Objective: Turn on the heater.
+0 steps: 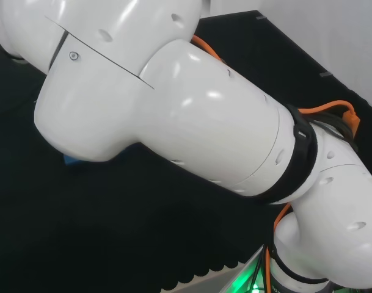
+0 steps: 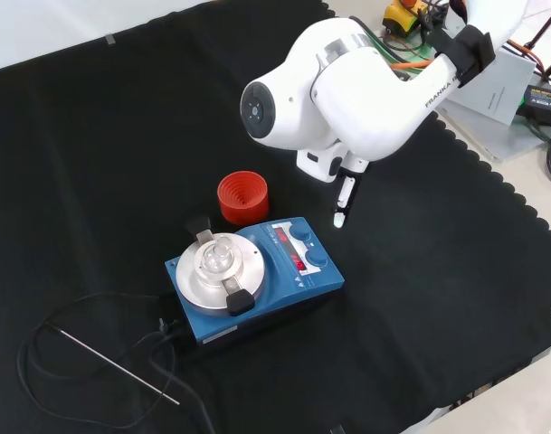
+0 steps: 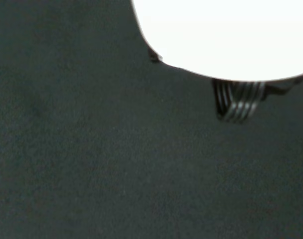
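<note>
- One finger (image 2: 345, 201) of the hand (image 2: 334, 172) points down at a slant, extended, grasping nothing; its tip hangs above the cloth (image 2: 438, 271), just beyond the heater's far right corner in the front view.
- The rest of the hand sits behind the white arm link (image 2: 338, 86).
- The heater (image 2: 257, 280), blue with a round metal plate, stands on the cloth; its control panel faces the finger.
- A red ribbed stand (image 2: 242, 196) sits just behind the heater.
- A thin metal probe (image 2: 117, 364) on a black cable lies left of the heater.
</note>
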Controlling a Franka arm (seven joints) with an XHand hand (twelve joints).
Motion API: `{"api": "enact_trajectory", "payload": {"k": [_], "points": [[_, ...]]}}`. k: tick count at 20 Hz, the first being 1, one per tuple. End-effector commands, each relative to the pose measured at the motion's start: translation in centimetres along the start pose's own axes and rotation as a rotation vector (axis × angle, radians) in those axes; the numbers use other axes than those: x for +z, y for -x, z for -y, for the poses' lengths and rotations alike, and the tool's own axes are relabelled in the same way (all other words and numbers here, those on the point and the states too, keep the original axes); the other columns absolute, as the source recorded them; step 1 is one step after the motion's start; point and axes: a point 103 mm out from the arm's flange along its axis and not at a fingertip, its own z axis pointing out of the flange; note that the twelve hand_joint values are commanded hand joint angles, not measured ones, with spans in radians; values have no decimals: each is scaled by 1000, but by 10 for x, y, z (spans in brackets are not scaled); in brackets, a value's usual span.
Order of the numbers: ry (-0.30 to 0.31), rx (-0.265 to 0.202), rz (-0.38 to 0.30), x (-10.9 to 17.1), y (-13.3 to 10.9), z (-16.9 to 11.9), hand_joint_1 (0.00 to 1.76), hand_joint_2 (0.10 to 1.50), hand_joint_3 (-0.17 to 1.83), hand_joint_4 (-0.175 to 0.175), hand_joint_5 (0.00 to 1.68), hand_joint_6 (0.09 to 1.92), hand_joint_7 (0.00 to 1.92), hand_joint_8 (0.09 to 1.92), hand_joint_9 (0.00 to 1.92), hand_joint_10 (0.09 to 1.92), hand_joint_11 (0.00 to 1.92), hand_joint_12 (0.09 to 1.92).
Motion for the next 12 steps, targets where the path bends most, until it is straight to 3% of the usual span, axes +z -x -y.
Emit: {"api": "enact_trajectory", "payload": {"k": [1,12], "points": [[7,-1,4,3,-4,-5,1618,270,1791,14,0,87,1771,1580,1812,1513,1569,1478],[13,16,3,8,-5,-16,1617,268,1794,13,0,87,1772,1579,1818,1509,1572,1477]]}}
